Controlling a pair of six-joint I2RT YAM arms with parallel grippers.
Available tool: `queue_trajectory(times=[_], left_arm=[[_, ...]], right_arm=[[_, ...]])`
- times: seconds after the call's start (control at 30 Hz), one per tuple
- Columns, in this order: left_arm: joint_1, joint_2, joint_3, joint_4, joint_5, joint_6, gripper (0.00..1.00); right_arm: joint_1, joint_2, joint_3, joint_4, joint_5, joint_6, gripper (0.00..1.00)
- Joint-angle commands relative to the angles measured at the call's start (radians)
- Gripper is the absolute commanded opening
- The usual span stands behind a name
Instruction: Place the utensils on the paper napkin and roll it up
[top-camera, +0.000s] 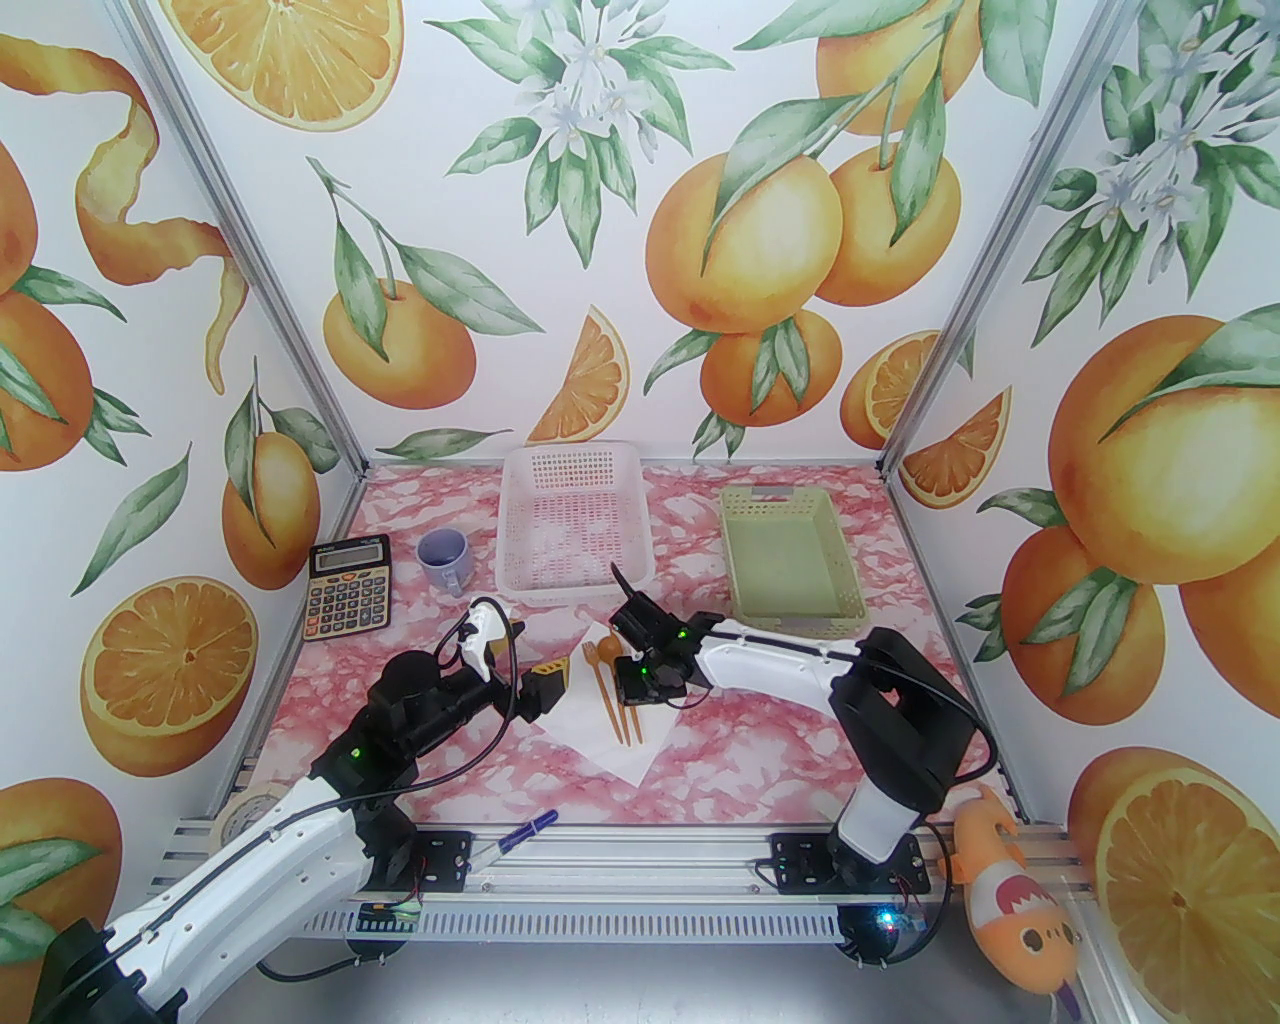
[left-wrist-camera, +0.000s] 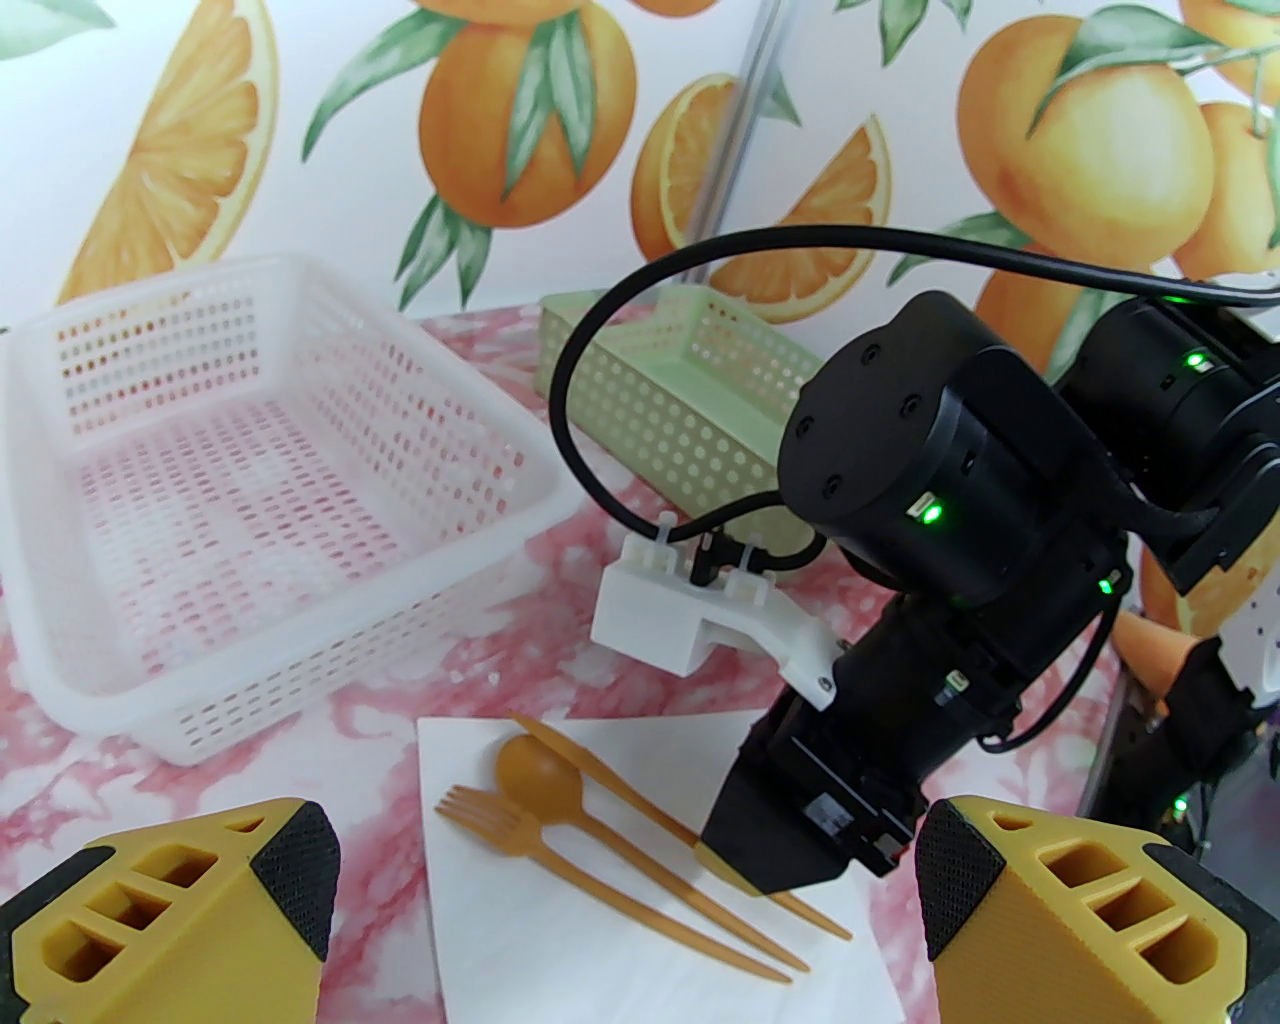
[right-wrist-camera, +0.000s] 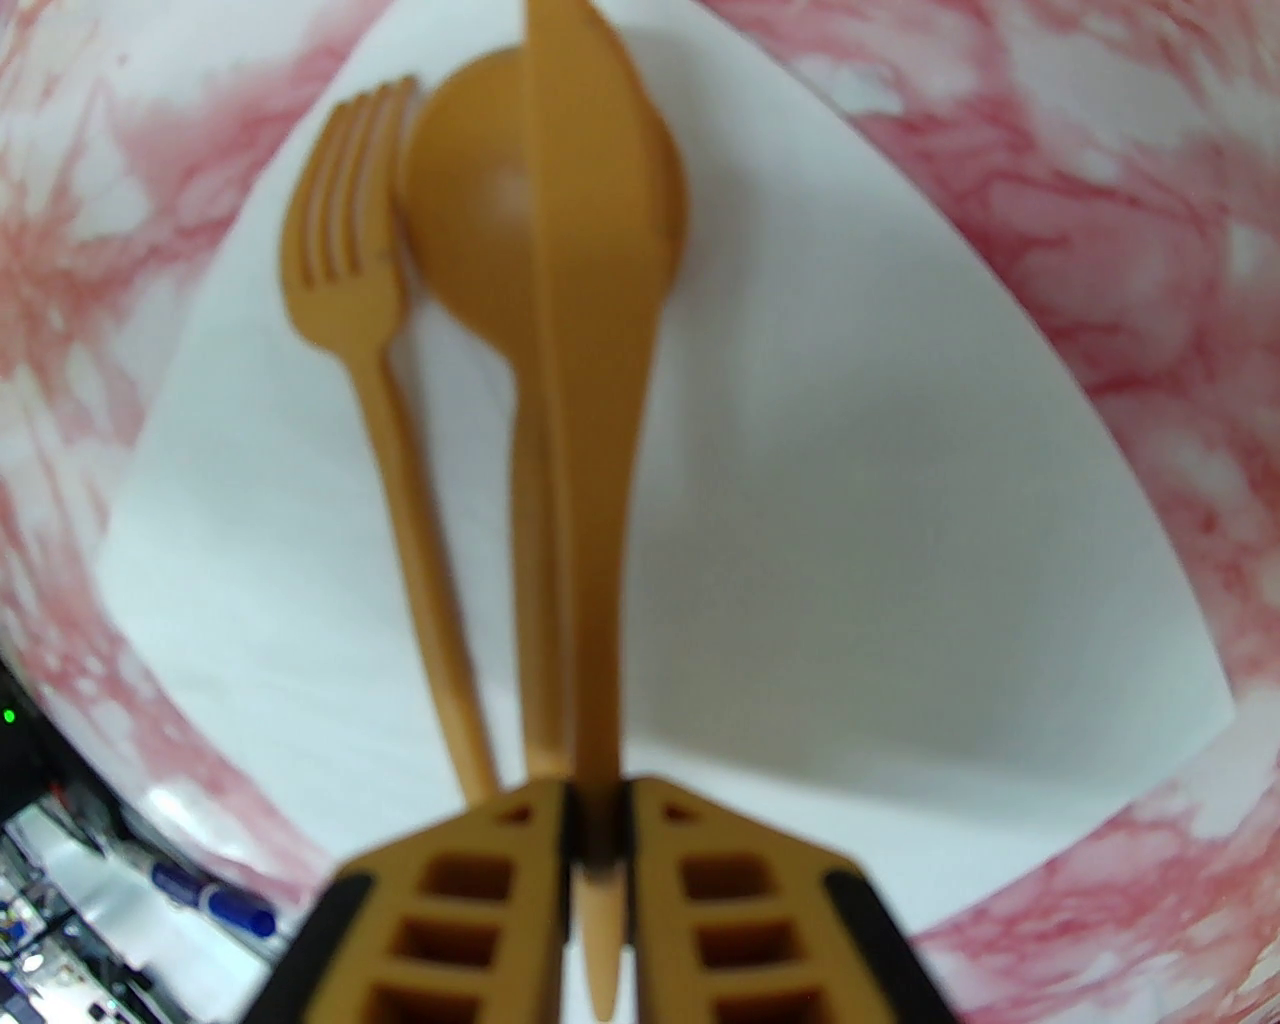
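Observation:
A white paper napkin (top-camera: 585, 728) (left-wrist-camera: 470, 900) (right-wrist-camera: 850, 550) lies at the table's middle. On it an orange-brown fork (top-camera: 590, 655) (left-wrist-camera: 500, 825) (right-wrist-camera: 345, 270) and spoon (top-camera: 608, 650) (left-wrist-camera: 540, 775) (right-wrist-camera: 470, 200) rest side by side. My right gripper (top-camera: 632, 700) (left-wrist-camera: 800, 830) (right-wrist-camera: 597, 810) is shut on the handle of a matching knife (left-wrist-camera: 600, 775) (right-wrist-camera: 590, 400). The knife's blade crosses over the spoon's bowl. I cannot tell whether it touches. My left gripper (top-camera: 550, 682) (left-wrist-camera: 625, 870) stands open at the napkin's left edge, holding nothing.
A white perforated basket (top-camera: 575, 520) and a green basket (top-camera: 790, 550) stand at the back. A blue mug (top-camera: 445, 560) and a calculator (top-camera: 347, 585) sit back left. A blue pen (top-camera: 520, 832) lies at the near edge, an orange toy (top-camera: 1010, 920) at the right.

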Motion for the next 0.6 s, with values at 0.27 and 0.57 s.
queue_trajectory(times=[0.27, 0.57], left_arm=[[-0.004, -0.026, 0.023, -0.026, -0.007, 0.006, 1.00], [-0.004, -0.025, 0.046, -0.063, -0.009, 0.026, 1.00]], right_arm=[[0.009, 0.027, -0.005, 0.038, 0.012, 0.017, 0.18], [0.009, 0.017, -0.018, 0.042, 0.004, 0.020, 0.27]])
